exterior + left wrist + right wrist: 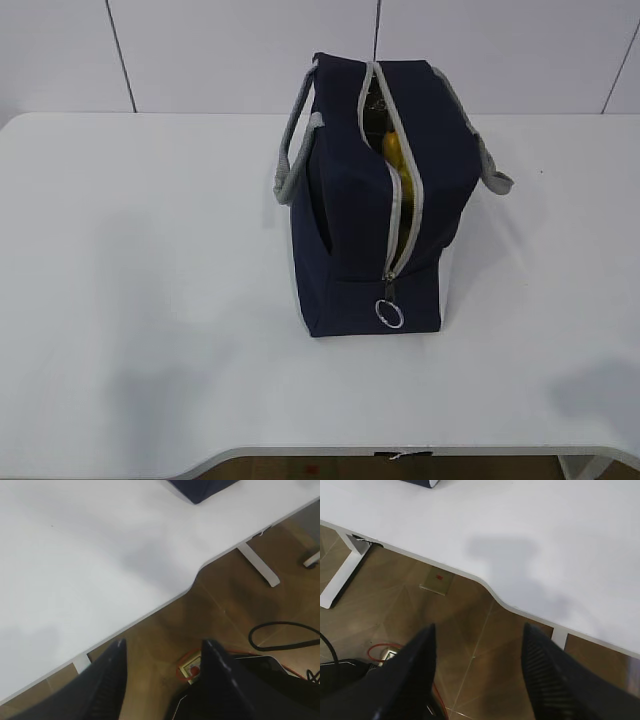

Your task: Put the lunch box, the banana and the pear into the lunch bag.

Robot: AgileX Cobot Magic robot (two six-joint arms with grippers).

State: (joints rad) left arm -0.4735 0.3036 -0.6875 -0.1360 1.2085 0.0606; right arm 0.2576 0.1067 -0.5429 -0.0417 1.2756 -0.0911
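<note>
The navy-blue lunch bag [372, 200] stands upright on the white table [150, 300], right of centre. Its grey zipper is partly open and the ring pull [389, 314] hangs at the front. Yellow fruit [394, 152] shows through the gap; I cannot tell whether it is banana or pear. The lunch box is hidden. A corner of the bag shows in the left wrist view [200, 489] and in the right wrist view [420, 482]. My left gripper [163, 647] is open and empty, off the table's front edge above the floor. My right gripper [477, 630] is likewise open and empty. Neither gripper shows in the exterior view.
Grey strap handles [293, 150] hang at both sides of the bag. The table's front edge has a curved cut-out [192, 577]. Below are white table legs [257, 565], a brown floor [470, 625], a floor socket [192, 667] and black cable [280, 630].
</note>
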